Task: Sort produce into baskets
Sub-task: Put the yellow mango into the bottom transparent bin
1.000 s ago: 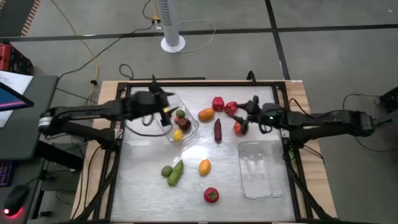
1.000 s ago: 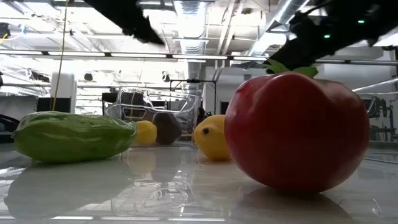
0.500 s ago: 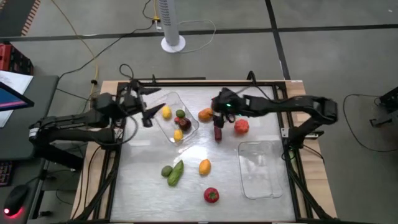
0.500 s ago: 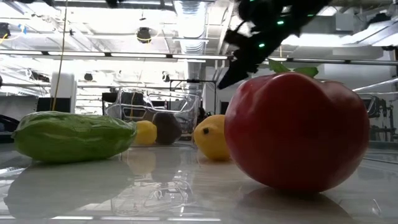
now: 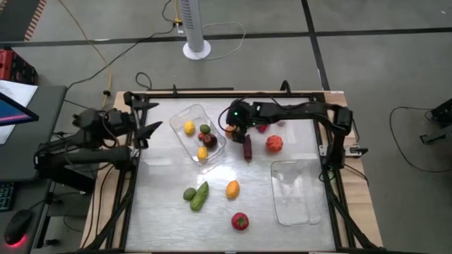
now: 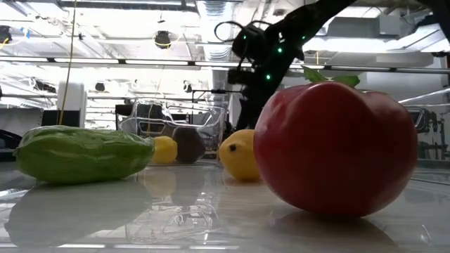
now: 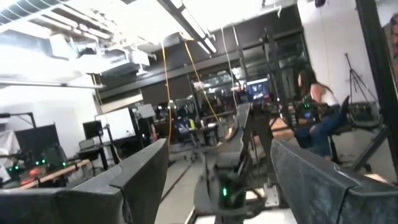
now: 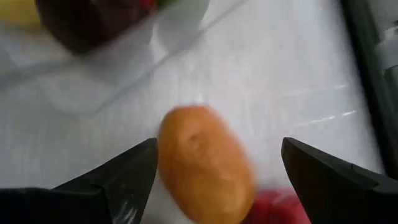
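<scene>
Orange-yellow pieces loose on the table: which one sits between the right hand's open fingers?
The orange piece by the filled basket, under the right hand; the other lies mid-table.

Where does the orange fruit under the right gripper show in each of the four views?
High view: orange fruit beside the left clear tray, under the right gripper.
Low view: not discernible.
Left wrist view: not in it.
Right wrist view: orange fruit centred between the open fingers.
Shared landmark: that tray's corner.
</scene>
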Action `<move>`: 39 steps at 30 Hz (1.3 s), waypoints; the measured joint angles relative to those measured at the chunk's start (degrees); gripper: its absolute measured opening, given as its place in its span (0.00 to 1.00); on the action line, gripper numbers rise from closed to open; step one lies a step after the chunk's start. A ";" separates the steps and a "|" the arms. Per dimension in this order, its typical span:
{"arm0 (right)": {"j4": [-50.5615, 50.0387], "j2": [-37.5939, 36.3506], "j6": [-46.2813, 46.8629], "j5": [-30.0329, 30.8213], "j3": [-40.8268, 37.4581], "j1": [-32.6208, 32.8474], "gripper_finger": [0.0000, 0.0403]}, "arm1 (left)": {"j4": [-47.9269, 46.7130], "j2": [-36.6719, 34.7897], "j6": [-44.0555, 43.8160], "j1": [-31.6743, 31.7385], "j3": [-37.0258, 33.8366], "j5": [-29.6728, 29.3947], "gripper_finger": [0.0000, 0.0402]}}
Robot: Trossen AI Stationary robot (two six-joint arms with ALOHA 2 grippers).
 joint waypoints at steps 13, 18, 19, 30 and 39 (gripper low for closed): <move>-1.39 2.80 -5.00 -3.19 -0.55 -1.17 0.91 | 1.06 0.80 0.10 0.00 0.00 0.00 0.67; -0.44 5.74 -4.65 -1.69 -0.52 -0.96 0.91 | 0.97 0.78 -0.26 0.00 0.00 -0.08 0.67; -0.76 6.00 -4.38 -0.93 -0.59 -0.89 0.90 | 1.00 0.80 -0.28 0.00 0.00 -0.08 0.67; -3.04 4.84 0.00 1.27 -0.50 -0.63 0.66 | 4.25 0.80 4.31 0.00 0.00 -0.63 0.67; -19.84 -0.50 3.79 5.19 6.37 4.07 0.68 | 4.21 0.80 4.66 0.00 0.00 -0.67 0.67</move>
